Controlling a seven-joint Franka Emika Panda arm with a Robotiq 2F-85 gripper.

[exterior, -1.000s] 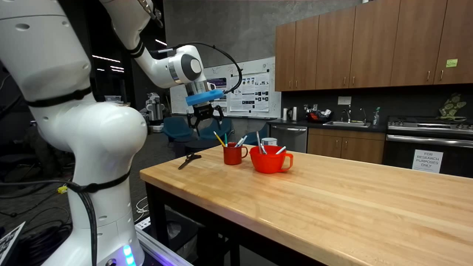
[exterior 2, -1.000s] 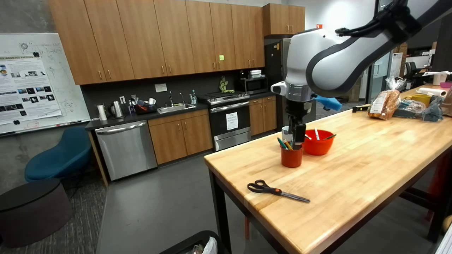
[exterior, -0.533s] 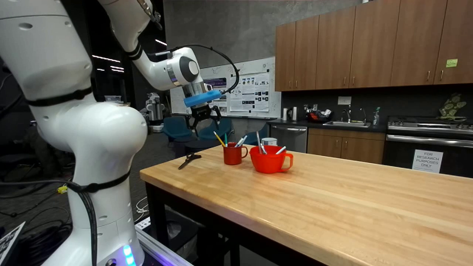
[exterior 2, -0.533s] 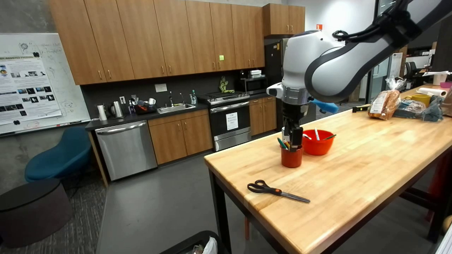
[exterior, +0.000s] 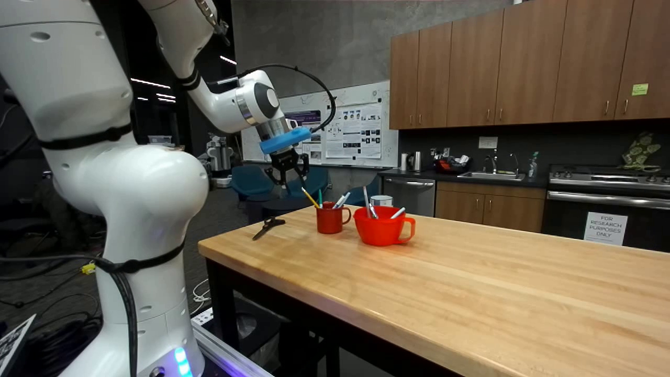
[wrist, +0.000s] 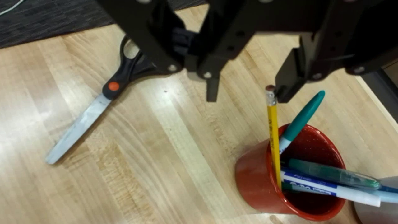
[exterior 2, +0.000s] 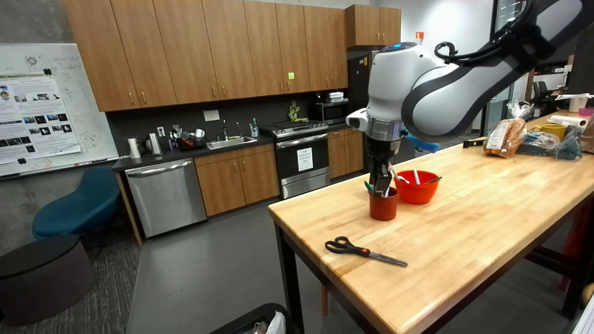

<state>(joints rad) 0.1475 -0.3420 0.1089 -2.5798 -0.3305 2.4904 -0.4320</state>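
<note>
In the wrist view my gripper is open, its jaws partly drawn in. The eraser end of a yellow pencil stands at the inner side of the right-hand finger, close to or touching it; the other finger is well apart from it. The pencil leans in a red mug with a teal marker and several other pens. Black-handled scissors lie on the table left of the mug. An exterior view shows the gripper above the mug; elsewhere its fingers hide part of the pens.
A larger red cup with a handle holds pens beside the mug on the wooden table. A pale can stands behind it. Bagged bread and a yellow mug sit farther along. A bin stands near the table leg.
The gripper has shifted slightly away from the larger red cup and tilted over the mug. Its jaws have come partway together around the pencil's top. Mug, cup and scissors have stayed put.
</note>
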